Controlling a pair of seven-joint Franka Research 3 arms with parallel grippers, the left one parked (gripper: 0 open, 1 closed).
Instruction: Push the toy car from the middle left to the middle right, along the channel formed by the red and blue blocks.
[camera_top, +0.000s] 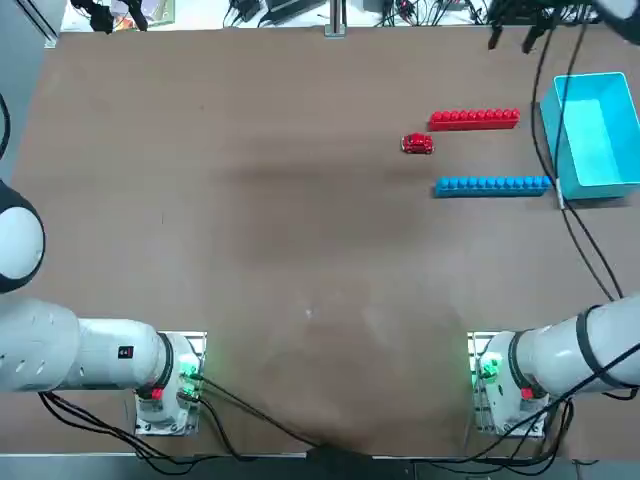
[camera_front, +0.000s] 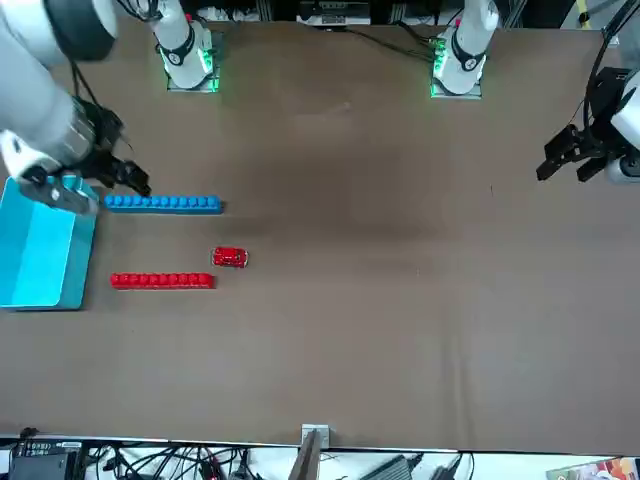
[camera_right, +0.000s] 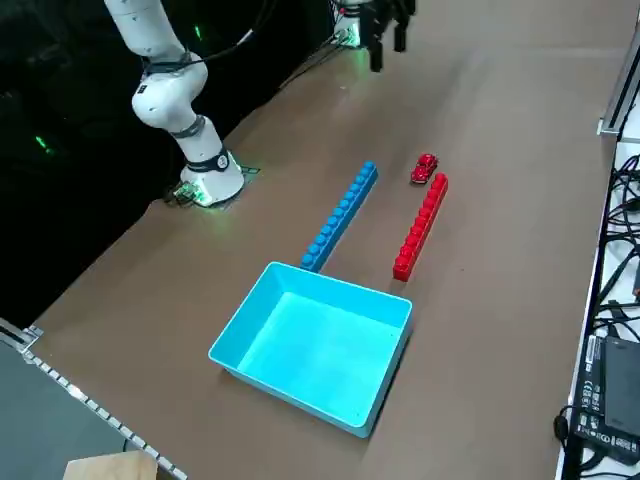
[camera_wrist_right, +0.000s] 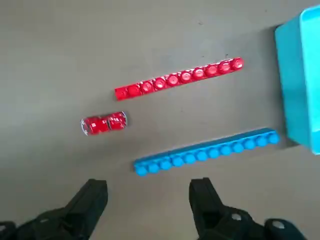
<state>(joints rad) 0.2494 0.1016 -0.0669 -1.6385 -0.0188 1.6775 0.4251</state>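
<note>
The tiny red toy car (camera_top: 417, 144) stands on the brown table just outside the left mouth of the channel (camera_top: 485, 152), nearer the red row. The channel is bare table between the red blocks (camera_top: 474, 119) on the far side and the light blue blocks (camera_top: 493, 185) on the near side. My right gripper (camera_top: 510, 42) hangs high above the table, open and holding nothing. In the right wrist view the gripper (camera_wrist_right: 148, 187) looks down on the car (camera_wrist_right: 103, 124), the red blocks (camera_wrist_right: 178, 79) and the blue blocks (camera_wrist_right: 205, 152). The front view shows the gripper (camera_front: 100, 178) over the blue blocks' bin end.
A light blue open bin (camera_top: 612, 178) stands right beyond the channel's right end, almost touching the blue row. A black cable (camera_top: 585, 250) runs over the table near the bin. The right arm's base (camera_top: 500, 385) is at the near right.
</note>
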